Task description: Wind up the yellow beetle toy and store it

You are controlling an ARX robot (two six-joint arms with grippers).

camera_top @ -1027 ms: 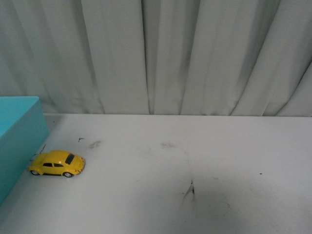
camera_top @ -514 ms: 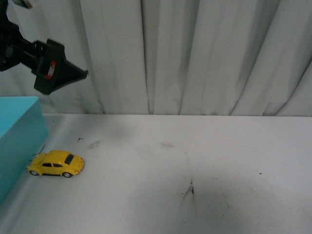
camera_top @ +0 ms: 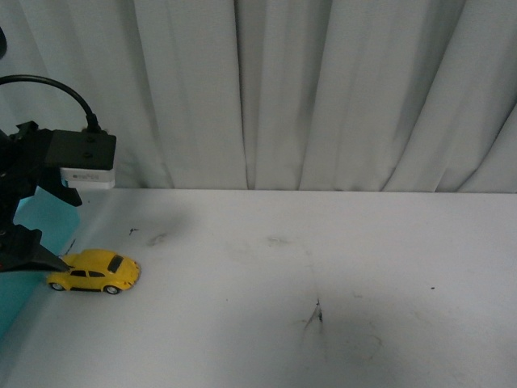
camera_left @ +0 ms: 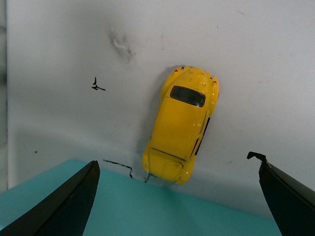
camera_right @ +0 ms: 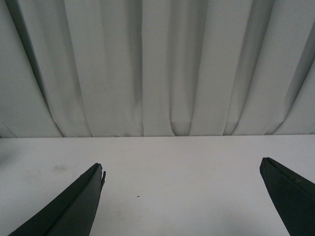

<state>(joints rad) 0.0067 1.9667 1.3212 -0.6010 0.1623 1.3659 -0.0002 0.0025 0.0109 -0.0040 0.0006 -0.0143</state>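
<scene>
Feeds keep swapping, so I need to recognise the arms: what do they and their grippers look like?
Both the left gripper and the right gripper have two matte-black, wedge-shaped fingers tapering to thin tips. In the front view the left arm is a black boxy housing with a white block under it and a black cable looping from its top. No legible markings.

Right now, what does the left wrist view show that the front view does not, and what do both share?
Only the left wrist view shows the yellow beetle toy from above, framed by the open left gripper. Only the front view shows the toy's side with its wheels, and the cable on the left arm. Both show the toy on the white table beside the teal box.
</scene>
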